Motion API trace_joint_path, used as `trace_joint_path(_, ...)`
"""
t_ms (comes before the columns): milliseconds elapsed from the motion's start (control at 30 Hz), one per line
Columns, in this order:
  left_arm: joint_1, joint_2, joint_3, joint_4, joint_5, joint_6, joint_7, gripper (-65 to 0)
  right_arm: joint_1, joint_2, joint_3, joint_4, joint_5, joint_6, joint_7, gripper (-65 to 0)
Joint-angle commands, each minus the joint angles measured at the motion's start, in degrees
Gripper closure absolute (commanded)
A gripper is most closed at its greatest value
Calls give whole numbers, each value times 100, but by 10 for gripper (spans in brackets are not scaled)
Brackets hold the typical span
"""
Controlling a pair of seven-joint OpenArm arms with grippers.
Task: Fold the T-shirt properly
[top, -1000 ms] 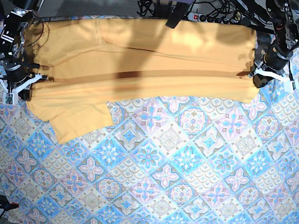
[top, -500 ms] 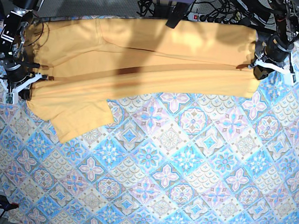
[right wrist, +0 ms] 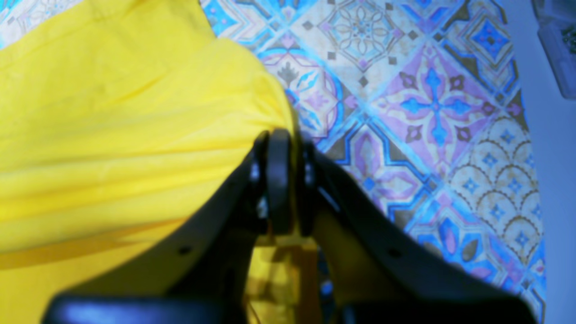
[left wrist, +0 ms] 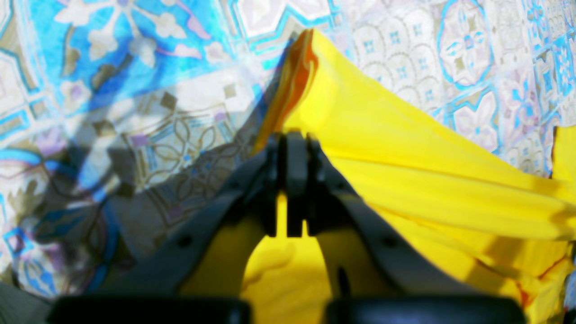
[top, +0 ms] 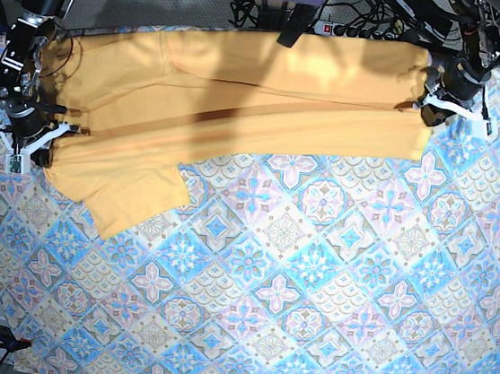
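One T-shirt [top: 240,118] spans the bench; two end effectors, left [top: 436,112] at 2 o'clock and right [top: 36,146] at 9, each pinch its cloth.

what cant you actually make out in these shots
- Right wrist view: the T-shirt edge pinched in the right gripper is hidden by its black fingers.
- Left wrist view: the left gripper covers its pinch point; how many layers it holds is unclear.
- Base view: the shirt's far edge lies in shadow under overhead gear; the black squiggle mark is too small to find.
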Motion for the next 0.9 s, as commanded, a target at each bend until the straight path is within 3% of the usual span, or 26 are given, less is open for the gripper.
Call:
trace_joint_path(0,95,-75,-35,30,41,12,-79,0,78,147,39,84,27,-97,144,-15)
trace_joint_path(267,86,-84,-62,-471,41,12,-79,0,78,147,22,76,1,-97,135,-16)
trace_joint_path(867,68,-93,-70,-479,41,65,-79,0,-28,147,66,-399,-17,-123,73,-19)
